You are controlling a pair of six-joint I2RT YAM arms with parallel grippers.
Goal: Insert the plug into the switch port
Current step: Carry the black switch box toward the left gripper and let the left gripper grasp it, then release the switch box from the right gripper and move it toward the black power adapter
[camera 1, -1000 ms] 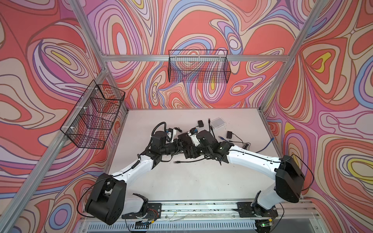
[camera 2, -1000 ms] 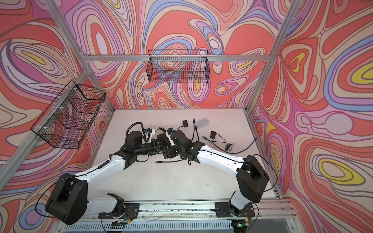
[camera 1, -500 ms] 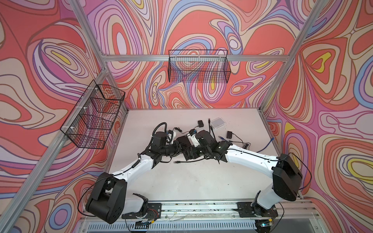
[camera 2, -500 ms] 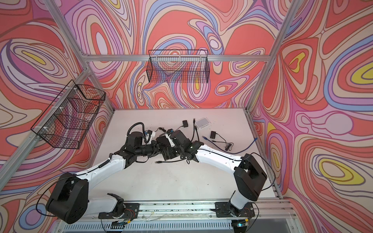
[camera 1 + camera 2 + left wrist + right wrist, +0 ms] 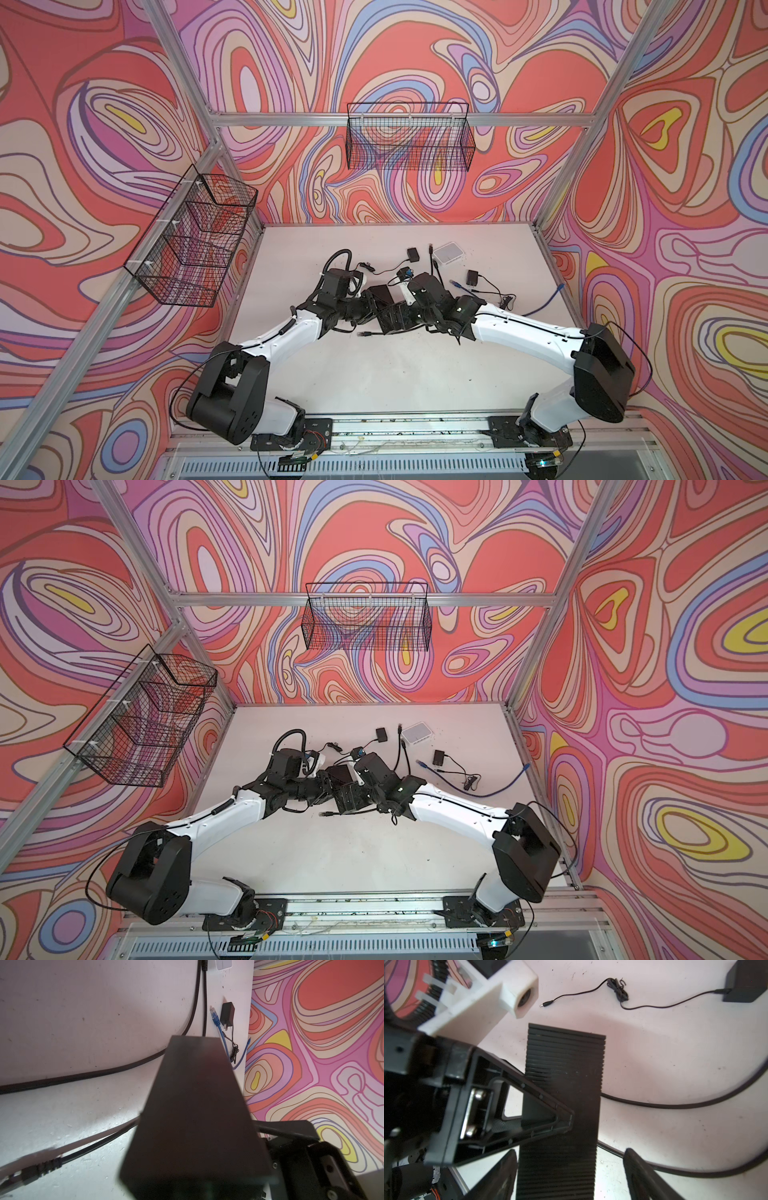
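While the left gripper [image 5: 371, 306] pinches the black box [image 5: 197, 1105], the right gripper [image 5: 571, 1178] stands spread; the plug [image 5: 363, 333] lies loose mid-frame in a top view, not inserted.

Shows left gripper [image 5: 327, 788] and right gripper [image 5: 362, 801] meeting mid-table at a black box [image 5: 343, 774], held up off the table [image 5: 374, 854]; cannot tell jaw spread from this height. Finds a black cable plug [image 5: 325, 813] lying just in front of them. Farther back, shows a white switch [image 5: 417, 733], with a black adapter [image 5: 381, 734] beside it and a blue cable [image 5: 494, 791] off to the right.
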